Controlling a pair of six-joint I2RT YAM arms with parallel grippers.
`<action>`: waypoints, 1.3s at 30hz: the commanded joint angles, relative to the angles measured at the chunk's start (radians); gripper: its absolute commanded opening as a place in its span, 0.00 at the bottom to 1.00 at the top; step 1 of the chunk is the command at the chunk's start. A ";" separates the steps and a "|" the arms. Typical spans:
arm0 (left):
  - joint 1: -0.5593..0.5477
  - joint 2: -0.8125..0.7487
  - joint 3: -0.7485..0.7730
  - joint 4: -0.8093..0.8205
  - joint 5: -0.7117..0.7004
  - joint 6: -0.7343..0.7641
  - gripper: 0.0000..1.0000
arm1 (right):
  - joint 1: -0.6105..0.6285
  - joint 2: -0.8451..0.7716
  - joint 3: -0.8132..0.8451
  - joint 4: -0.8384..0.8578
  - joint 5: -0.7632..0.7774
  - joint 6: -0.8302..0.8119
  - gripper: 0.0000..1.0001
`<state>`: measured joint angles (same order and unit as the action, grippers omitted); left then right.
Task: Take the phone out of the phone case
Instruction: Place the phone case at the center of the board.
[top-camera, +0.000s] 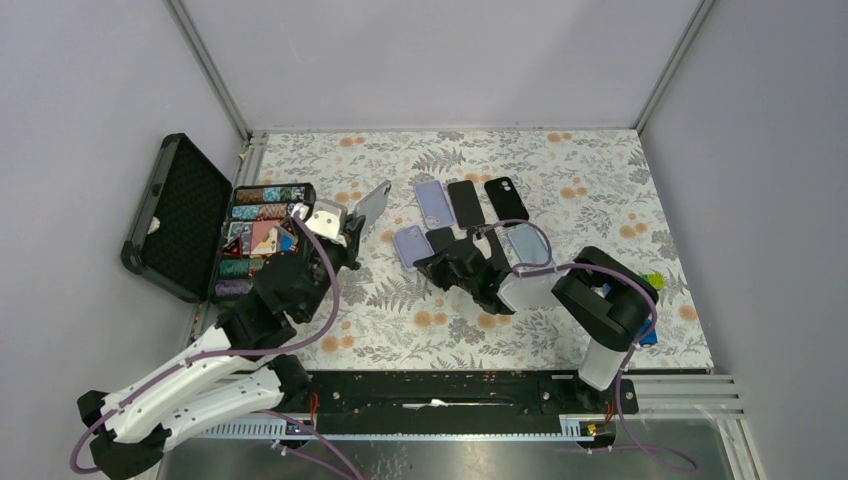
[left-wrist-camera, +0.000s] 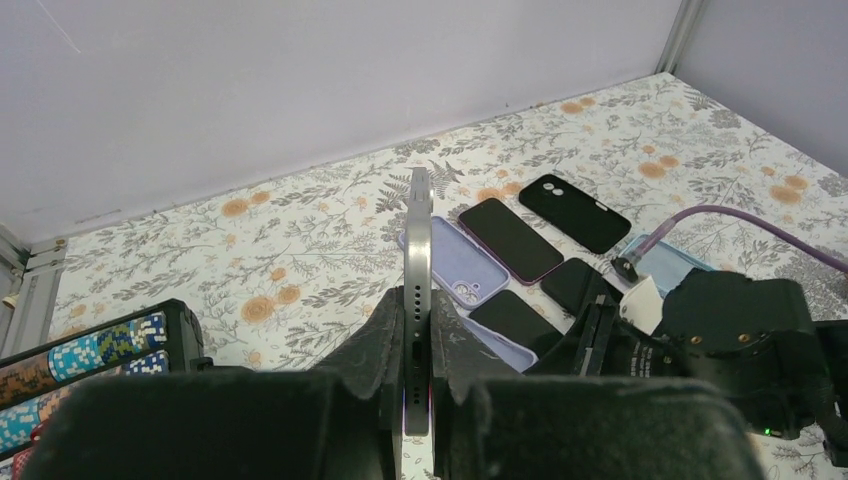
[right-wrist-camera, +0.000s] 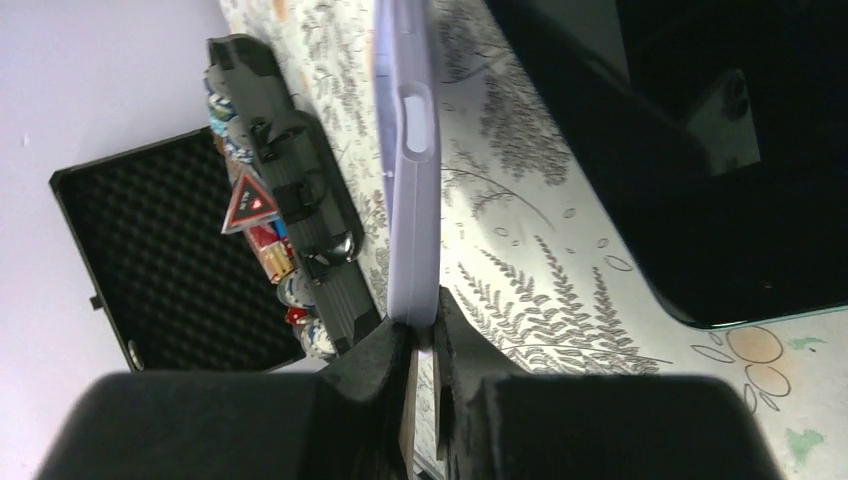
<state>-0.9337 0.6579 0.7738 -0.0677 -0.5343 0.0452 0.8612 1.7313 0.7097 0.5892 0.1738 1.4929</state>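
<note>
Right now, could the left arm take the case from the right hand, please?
Probably not: the left hand is shut on the phone, leaving no free grip, though the case looks near.

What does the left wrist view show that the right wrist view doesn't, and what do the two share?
Only the left wrist view: the left gripper shut on a silver phone held upright and edge-on, a black case lying flat behind it, and the right arm. Only the right wrist view: the right gripper pinching the edge of a lavender case, and the open foam-lined lid. Both: the floral table cover and the chip tray.
</note>
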 joint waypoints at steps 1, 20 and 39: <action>-0.001 0.009 0.021 0.077 -0.021 -0.015 0.00 | 0.040 0.070 0.039 0.021 0.023 0.154 0.12; 0.000 0.060 0.037 0.072 -0.077 -0.011 0.00 | 0.104 -0.015 -0.020 0.004 0.039 0.209 0.37; 0.179 0.587 0.127 0.279 0.115 0.549 0.00 | 0.027 -0.552 -0.392 0.024 0.328 -0.165 0.40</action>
<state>-0.8444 1.1538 0.7868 0.0547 -0.4870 0.4557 0.9230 1.3022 0.3885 0.5987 0.3832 1.4410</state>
